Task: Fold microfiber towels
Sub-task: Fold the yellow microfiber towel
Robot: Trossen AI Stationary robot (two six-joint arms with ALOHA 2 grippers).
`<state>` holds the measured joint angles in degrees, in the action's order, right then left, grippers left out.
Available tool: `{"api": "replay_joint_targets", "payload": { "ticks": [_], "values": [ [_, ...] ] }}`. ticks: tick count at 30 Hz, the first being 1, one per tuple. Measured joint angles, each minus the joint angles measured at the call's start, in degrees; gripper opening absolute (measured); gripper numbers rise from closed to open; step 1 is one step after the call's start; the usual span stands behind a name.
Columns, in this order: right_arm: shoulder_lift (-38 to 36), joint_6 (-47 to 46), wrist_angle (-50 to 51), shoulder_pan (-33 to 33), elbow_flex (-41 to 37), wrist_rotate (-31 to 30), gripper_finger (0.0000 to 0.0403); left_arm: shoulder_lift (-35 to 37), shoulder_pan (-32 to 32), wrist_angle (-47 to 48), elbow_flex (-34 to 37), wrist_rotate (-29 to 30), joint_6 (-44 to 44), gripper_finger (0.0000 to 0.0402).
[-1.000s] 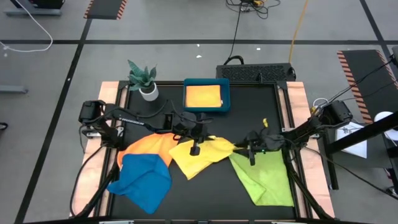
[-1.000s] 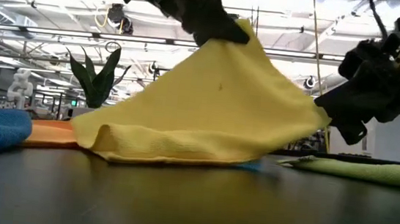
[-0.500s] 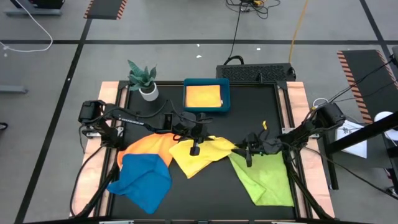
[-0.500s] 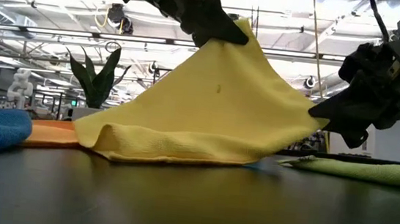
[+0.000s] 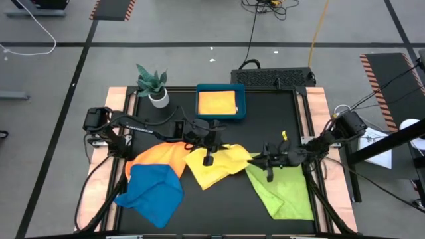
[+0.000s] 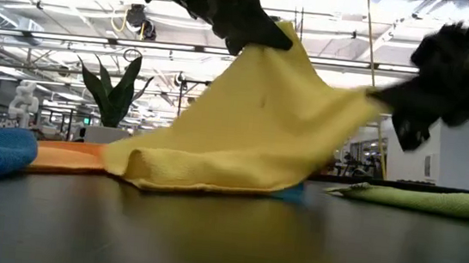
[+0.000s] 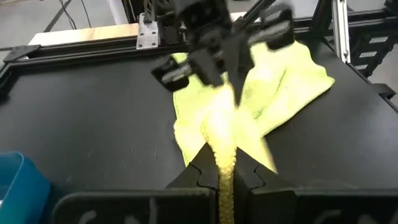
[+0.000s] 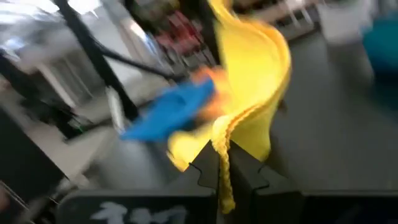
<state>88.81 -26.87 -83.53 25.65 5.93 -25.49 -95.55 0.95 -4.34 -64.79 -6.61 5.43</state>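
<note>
**Yellow towel pinched at two corners**

While lifted off the table (image 5: 279, 116) at its middle, hangs as a tent: yellow towel (image 6: 243, 132), one corner clenched in the left gripper (image 6: 265, 38), the opposite edge nipped in the right gripper (image 6: 384, 98). In both wrist views, cloth seen squeezed between closed fingers (image 7: 199, 177), (image 8: 208, 165). Lower edge of the towel resting in a fold on the table, touching the orange towel (image 5: 156, 156) beside it.

Seen from above, spread across the middle of the table between the two grippers (image 5: 208, 154), (image 5: 265, 161). Left of it, orange towel partly under the blue towel (image 5: 153, 189), which lies crumpled near the front left corner. Right of it, green towel (image 5: 282, 189) flat, running to the front right, just below the right gripper.

At the back: teal tray (image 5: 242, 106) with an orange-yellow cloth (image 5: 217, 101) inside, and a small potted plant (image 5: 153, 83) to its left.
</note>
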Motion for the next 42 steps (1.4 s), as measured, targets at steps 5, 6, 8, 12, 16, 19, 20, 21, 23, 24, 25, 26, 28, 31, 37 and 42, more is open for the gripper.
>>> {"api": "replay_joint_targets", "payload": {
  "ticks": [5,6,8,12,16,19,20,21,23,24,25,26,28,31,37,42],
  "values": [
    [-4.5,6.6,-4.3,0.8,1.2,3.3,0.0002,4.4,2.0,0.1,0.0,6.8,-1.9,0.0006],
    [-5.9,6.7,-4.2,0.7,1.8,4.1,0.0002,5.5,2.7,-0.1,0.0,8.6,-2.2,0.0006],
    [-8.4,7.7,-3.3,0.7,2.9,7.2,0.0001,7.8,4.3,-0.2,0.0,11.7,-2.1,0.0004],
    [-13.5,9.8,-1.6,0.7,6.4,14.6,0.0001,11.3,8.5,0.7,0.0,16.8,-2.2,0.0005],
    [-17.5,11.7,12.8,0.8,11.9,16.4,0.0001,13.4,14.2,2.4,0.0,24.3,-3.1,0.0003],
    [-19.3,12.5,26.9,0.8,18.4,16.5,0.0001,14.0,18.9,3.1,0.0,31.8,-4.1,0.0004],
    [-19.6,12.8,31.6,0.8,20.6,16.5,0.0001,14.0,20.5,2.9,0.0,34.1,-4.2,0.0003],
    [-19.8,13.1,36.3,0.9,23.0,16.5,0.0001,14.0,22.0,2.9,0.0,36.4,-4.6,0.0003],
    [-20.2,14.0,43.4,1.3,27.5,16.4,0.0001,13.9,25.1,2.2,0.0,40.4,-5.2,0.0004],
    [-20.3,14.6,45.9,1.7,29.5,16.4,0.0001,13.9,26.6,1.8,0.0,42.3,-5.8,0.0004],
    [-20.4,15.2,47.8,2.3,31.3,16.4,0.0,14.0,28.0,1.6,0.0,43.5,-6.3,0.0003],
    [-20.4,15.8,49.3,2.9,32.8,16.4,0.0,14.0,29.4,1.4,0.0,44.7,-6.8,0.0003],
    [-20.4,16.8,51.1,4.4,35.1,16.4,0.0,13.9,32.0,1.1,0.0,46.5,-8.2,0.0003],
    [-20.4,16.8,51.7,6.8,36.9,16.2,0.0,13.9,35.8,0.6,0.0,48.8,-11.1,0.0003],
    [-19.0,10.9,51.7,13.3,37.6,8.0,0.0,9.8,41.2,-3.6,-0.1,49.7,-18.3,0.0003],
    [-17.7,8.0,46.8,16.3,37.6,7.3,0.0,5.8,42.1,-9.4,-0.1,43.7,-19.8,0.0005]
  ]
}}
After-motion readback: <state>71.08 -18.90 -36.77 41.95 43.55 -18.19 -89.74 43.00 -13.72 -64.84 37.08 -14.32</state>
